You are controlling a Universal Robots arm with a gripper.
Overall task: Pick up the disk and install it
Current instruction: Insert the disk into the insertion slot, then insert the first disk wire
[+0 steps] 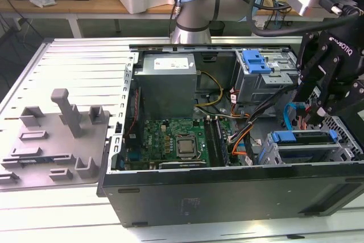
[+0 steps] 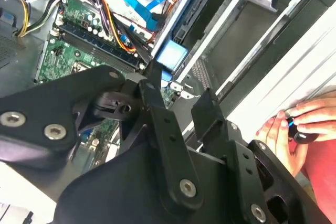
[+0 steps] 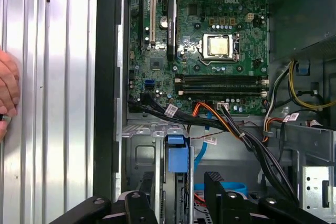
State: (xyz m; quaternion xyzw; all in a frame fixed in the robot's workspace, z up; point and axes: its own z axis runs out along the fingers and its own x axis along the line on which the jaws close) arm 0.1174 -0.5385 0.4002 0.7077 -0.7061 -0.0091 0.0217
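Ribbed silver tabletop [image 1: 74, 55], left and lower frame of exterior view; wooden bench [image 1: 85, 5], upper left, white legs below.

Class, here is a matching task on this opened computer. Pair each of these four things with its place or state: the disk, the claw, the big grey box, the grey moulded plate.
Things
1. disk
2. claw
3. grey box
4. moulded plate

Descriptions
A. outside the computer case, at the exterior view's left
B. open, holding nothing
C. bears a white sticker
D. blue-edged, seated in a drive bay

Pairs: 1-D, 2-B, 3-C, 4-A
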